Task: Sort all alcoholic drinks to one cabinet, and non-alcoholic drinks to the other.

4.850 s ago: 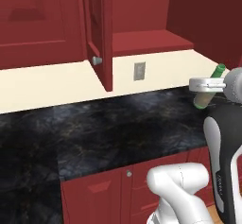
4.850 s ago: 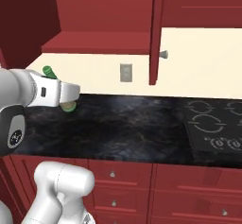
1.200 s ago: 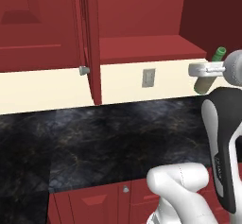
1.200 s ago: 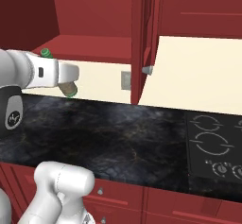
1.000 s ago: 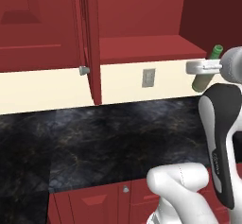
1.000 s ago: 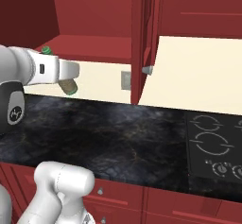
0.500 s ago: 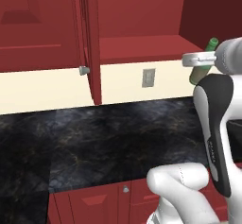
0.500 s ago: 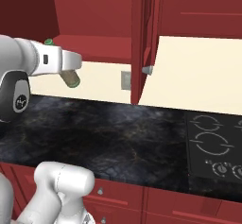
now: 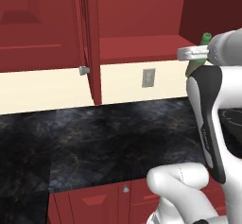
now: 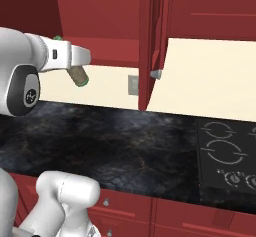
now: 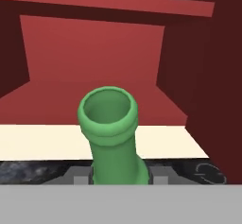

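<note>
We are up by the open red cabinet (image 9: 137,24), above the black worktop (image 10: 125,146). Its bare shelf (image 11: 94,109) lies just ahead of us.

Our gripper (image 10: 75,61) is closed on the green bottle (image 11: 111,133), high up on the body, with the neck sticking out in front. The fingers (image 11: 158,176) sit tight on both sides of it.

We think the bottle is glass, so it is hard, smooth and a bit slippery, and it could break if it falls. It looks small and light. The wide body seems the best place to hold it, not the thin neck.

Most of the bottle is hidden. In the right base view we see just its bottom end under the hand. In the left base view the green top (image 9: 206,38) and part of the lower body poke out. We cannot see its label, so we cannot tell which green bottle it is.
</note>
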You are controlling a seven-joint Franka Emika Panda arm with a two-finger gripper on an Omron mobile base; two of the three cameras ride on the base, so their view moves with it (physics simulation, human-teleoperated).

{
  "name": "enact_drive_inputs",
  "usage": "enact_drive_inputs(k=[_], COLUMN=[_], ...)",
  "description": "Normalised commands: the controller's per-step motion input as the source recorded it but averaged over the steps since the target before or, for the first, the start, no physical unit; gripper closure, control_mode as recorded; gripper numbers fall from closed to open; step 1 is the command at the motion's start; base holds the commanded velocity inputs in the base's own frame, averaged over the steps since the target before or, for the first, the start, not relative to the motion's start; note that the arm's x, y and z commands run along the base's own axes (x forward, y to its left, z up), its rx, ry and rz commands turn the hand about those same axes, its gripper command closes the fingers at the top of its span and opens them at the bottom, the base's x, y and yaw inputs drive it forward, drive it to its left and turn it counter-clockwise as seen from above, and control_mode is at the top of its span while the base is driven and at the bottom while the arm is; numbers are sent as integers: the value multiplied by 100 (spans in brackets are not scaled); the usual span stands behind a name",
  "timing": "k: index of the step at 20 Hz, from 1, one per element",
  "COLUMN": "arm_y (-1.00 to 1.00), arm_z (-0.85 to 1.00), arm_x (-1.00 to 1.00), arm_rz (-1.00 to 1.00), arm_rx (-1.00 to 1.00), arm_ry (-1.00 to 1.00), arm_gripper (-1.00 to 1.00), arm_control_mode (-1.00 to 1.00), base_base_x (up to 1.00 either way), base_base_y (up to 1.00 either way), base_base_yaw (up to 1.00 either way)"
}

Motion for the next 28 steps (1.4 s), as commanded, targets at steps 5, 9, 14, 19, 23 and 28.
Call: enact_drive_inputs(k=[5, 9, 14, 19, 23, 28], arm_y=[0, 0, 0, 0, -3, -3], arm_z=[1, 0, 3, 9, 11, 7], arm_x=[26, 27, 28, 26, 24, 25], arm_rz=[0, 0, 0, 0, 0, 0], arm_rx=[-3, -4, -3, -1, -1, -1], arm_ry=[-2, -2, -1, 0, 0, 0], arm_gripper=[100, 100, 100, 100, 100, 100], arm_control_mode=[-100, -100, -100, -100, -100, -100], base_base_x=[0, 0, 0, 0, 0, 0], base_base_y=[0, 0, 0, 0, 0, 0], base_base_yaw=[0, 0, 0, 0, 0, 0])
